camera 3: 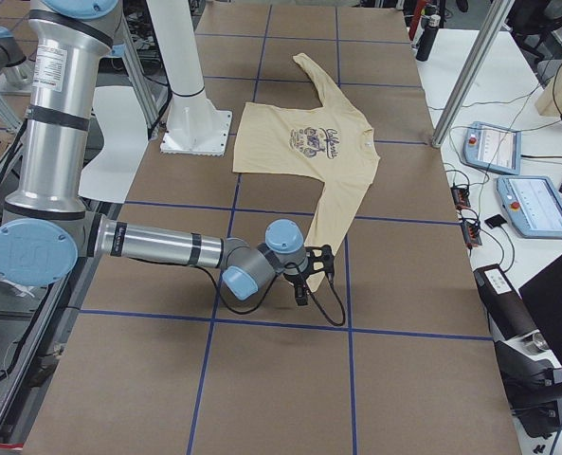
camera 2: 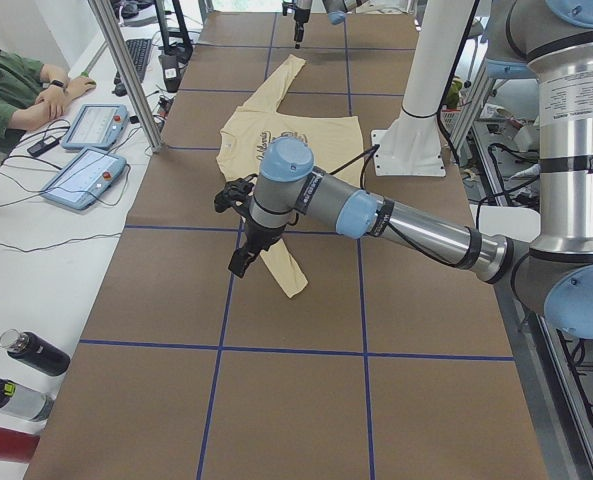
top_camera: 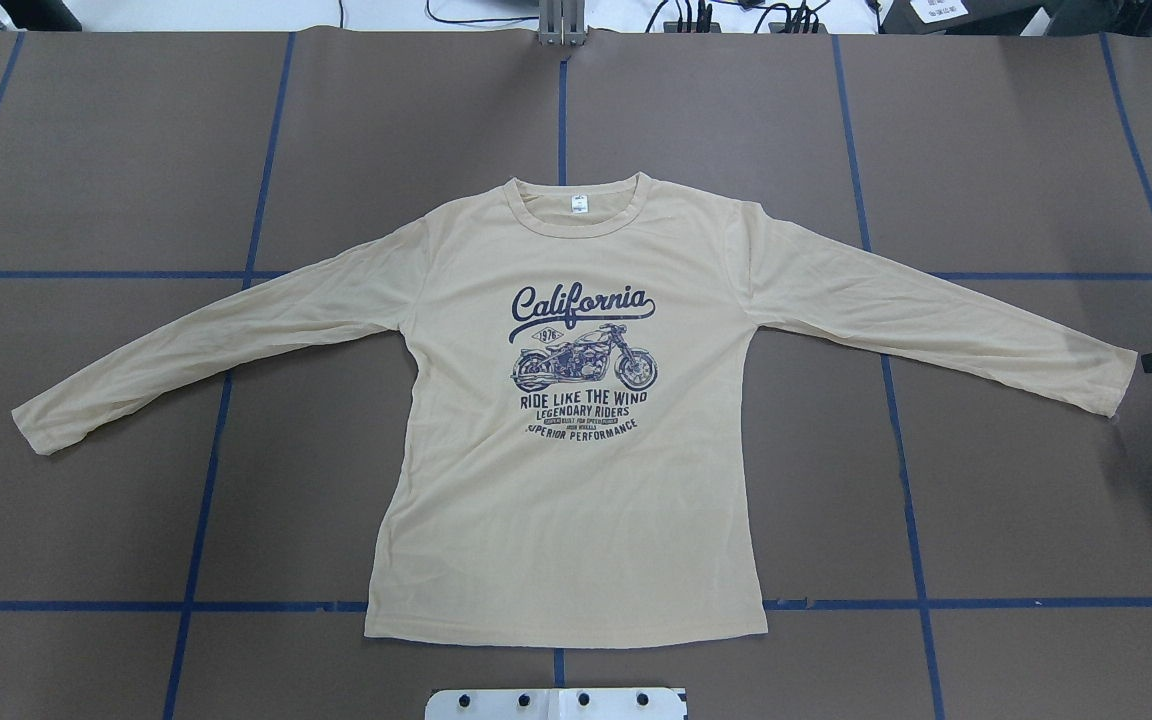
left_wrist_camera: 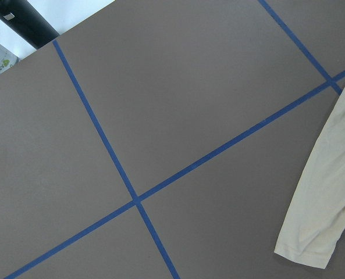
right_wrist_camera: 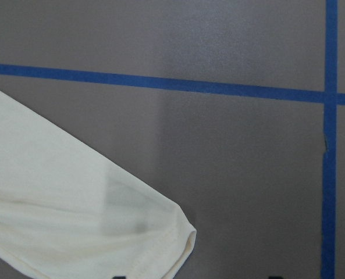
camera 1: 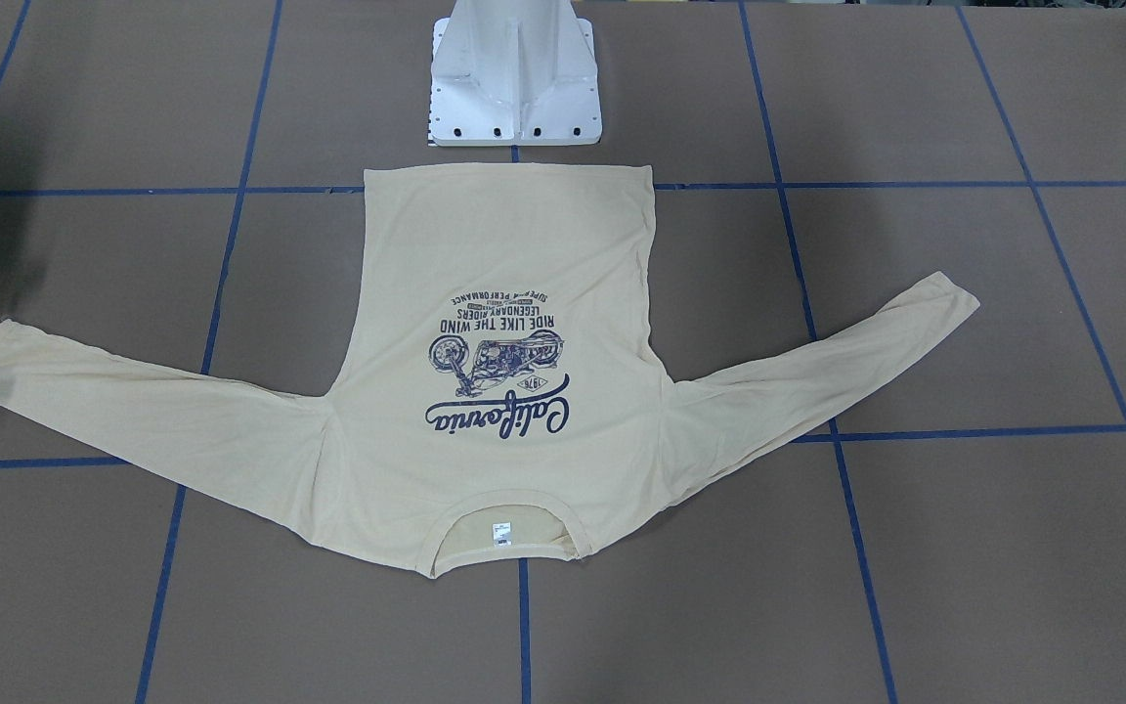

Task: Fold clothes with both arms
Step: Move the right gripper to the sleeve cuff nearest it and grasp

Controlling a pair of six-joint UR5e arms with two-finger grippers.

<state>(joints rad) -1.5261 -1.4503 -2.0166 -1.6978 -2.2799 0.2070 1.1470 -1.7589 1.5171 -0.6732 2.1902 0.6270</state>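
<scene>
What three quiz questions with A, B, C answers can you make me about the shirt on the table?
1. Which part of the shirt lies nearest the white base?
A. neck
B. sleeve end
C. bottom hem

2. What colour are the lines on the table?
A. blue
B. red
C. green

3. How does the shirt lie?
A. folded in half
B. spread flat, print up
C. crumpled in a heap

Answers:
1 C: the bottom hem sits just in front of the white base.
2 A: blue lines cross the brown table.
3 B: nothing is folded over and the motorcycle print shows.
</scene>
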